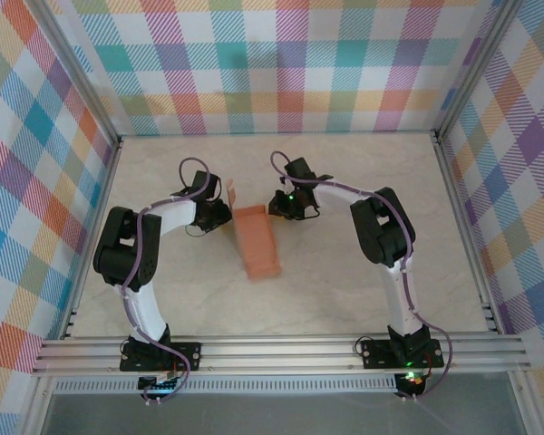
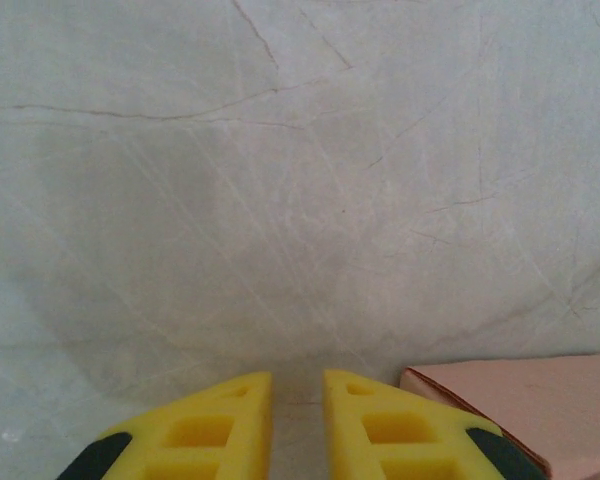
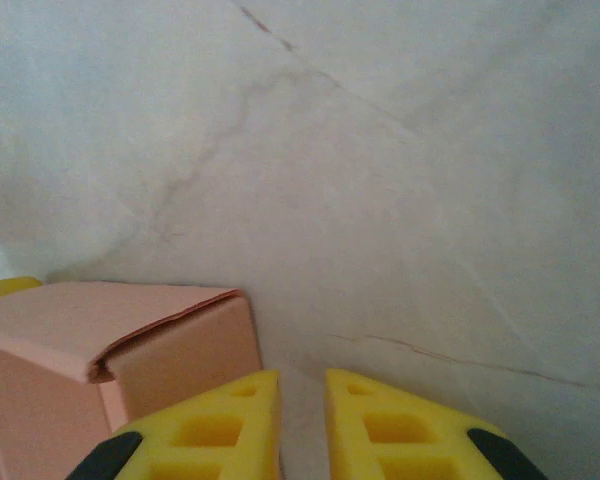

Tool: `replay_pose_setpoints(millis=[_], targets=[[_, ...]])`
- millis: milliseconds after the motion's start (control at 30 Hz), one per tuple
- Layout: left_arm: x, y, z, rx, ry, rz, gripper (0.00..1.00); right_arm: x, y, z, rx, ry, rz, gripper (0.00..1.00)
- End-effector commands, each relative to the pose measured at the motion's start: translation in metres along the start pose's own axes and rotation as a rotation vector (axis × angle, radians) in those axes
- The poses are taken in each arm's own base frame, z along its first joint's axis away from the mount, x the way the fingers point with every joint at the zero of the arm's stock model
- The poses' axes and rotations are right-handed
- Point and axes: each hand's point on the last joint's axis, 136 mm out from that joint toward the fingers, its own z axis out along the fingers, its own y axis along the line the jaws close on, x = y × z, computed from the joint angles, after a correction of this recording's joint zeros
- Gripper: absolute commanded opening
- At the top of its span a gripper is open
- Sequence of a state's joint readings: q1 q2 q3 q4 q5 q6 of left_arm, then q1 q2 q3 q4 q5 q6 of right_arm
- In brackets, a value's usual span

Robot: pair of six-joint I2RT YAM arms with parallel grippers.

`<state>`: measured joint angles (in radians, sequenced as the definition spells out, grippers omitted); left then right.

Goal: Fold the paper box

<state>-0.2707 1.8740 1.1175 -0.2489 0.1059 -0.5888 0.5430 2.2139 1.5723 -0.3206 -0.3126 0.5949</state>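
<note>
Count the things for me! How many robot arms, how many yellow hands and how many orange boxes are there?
Robot arms: 2 (left arm, right arm)
Yellow hands: 2 (left hand, right hand)
Orange paper box: 1
Total: 5

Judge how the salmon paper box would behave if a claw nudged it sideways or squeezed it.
The paper box looks like thin hollow card, so it is probably light and would likely slide on the smooth table rather than tip, lying long and low. Its end flap gapes loosely, so a squeeze may well crush or spring it.
</note>
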Motion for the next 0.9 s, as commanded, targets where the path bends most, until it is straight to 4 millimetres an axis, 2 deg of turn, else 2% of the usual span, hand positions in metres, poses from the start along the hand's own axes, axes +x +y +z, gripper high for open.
replay_pose_setpoints(millis=[0,167,233,400,667,867], targets=[[0.014,-0.039,0.018,0.117,0.070,0.111,0.20,-0.008,-0.002,-0.027,0.041,-0.065,-0.050,0.20],[0.016,-0.055,0.030,0.166,0.148,0.201,0.21,-0.018,-0.017,-0.056,0.056,-0.138,-0.098,0.25],[0.018,-0.055,0.033,0.152,0.188,0.244,0.22,-0.021,-0.022,-0.069,0.064,-0.169,-0.133,0.29],[0.021,-0.071,0.043,0.204,0.273,0.309,0.22,-0.019,-0.011,-0.090,0.012,-0.198,-0.396,0.43],[0.037,-0.107,0.054,0.303,0.396,0.310,0.21,-0.001,0.028,-0.098,-0.173,-0.223,-0.874,0.49],[0.049,-0.126,0.058,0.355,0.434,0.298,0.21,-0.005,0.026,-0.090,-0.112,-0.231,-1.092,0.50]])
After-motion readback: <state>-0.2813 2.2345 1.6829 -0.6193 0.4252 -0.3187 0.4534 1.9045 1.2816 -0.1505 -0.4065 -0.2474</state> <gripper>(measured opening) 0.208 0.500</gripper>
